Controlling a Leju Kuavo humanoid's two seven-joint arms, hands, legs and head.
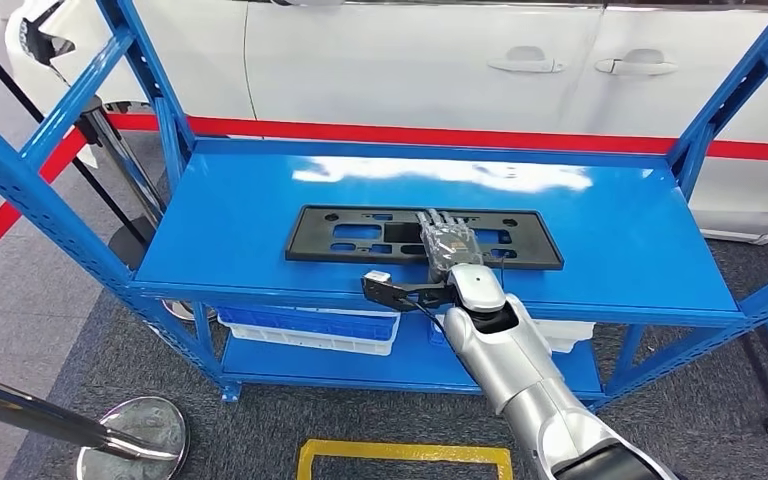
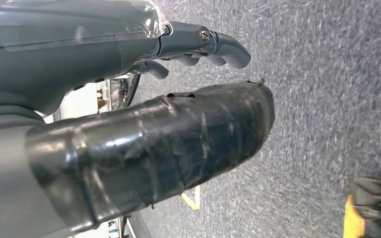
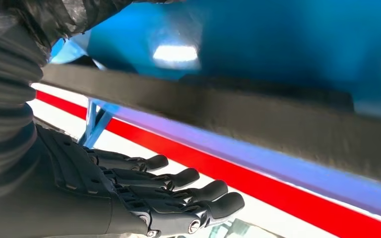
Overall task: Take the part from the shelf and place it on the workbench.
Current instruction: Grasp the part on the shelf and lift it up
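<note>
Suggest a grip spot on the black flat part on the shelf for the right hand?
Probably the near long rim of the black plastic panel, approached from the shelf's open front. It lies flat, wide and thin, with cutouts, so an edge pinch suits better than a top grab. The right hand lies over its middle, fingers extended.

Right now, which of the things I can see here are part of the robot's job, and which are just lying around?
Part of the job:
- flat black plastic part with cut-outs, lying on the shelf
- blue metal shelf
- right hand, fingers stretched flat over the part

Just lying about:
- white plastic crate on the lower level
- white car behind
- chrome barrier post base
- yellow floor marking
</note>
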